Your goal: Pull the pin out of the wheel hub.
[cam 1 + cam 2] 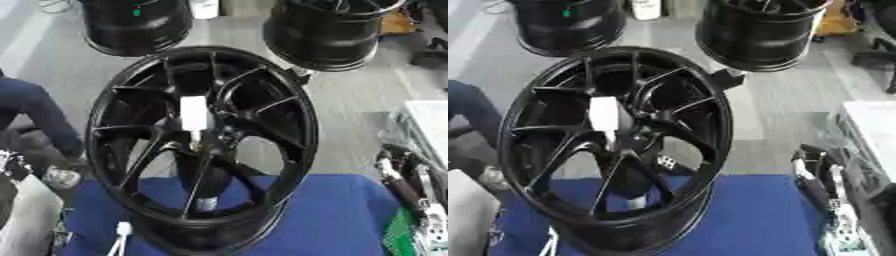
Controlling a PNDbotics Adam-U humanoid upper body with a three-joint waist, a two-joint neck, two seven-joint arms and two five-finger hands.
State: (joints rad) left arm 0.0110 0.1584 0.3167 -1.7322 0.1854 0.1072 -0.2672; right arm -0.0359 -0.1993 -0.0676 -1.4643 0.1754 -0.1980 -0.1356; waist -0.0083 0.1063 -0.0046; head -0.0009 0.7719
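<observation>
A black multi-spoke alloy wheel hub [203, 145] lies flat on the blue-covered bench [341, 215], face to the camera, its white cylindrical pin [193, 113] still seated at centre; the robot's right hand [820, 182] waits alongside, fingers' state indiscernible.

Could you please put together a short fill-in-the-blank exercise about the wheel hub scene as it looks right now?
1. The pin at the centre of the wheel hub is ____ in colour.
2. The wheel hub lies on a ____ cloth.
3. The robot's right hand shows near the view's ____ edge, apart from the wheel hub.
4. On the floor behind the wheel hub stand ____ more black rims.

Missing words: white; blue; right; two
</observation>
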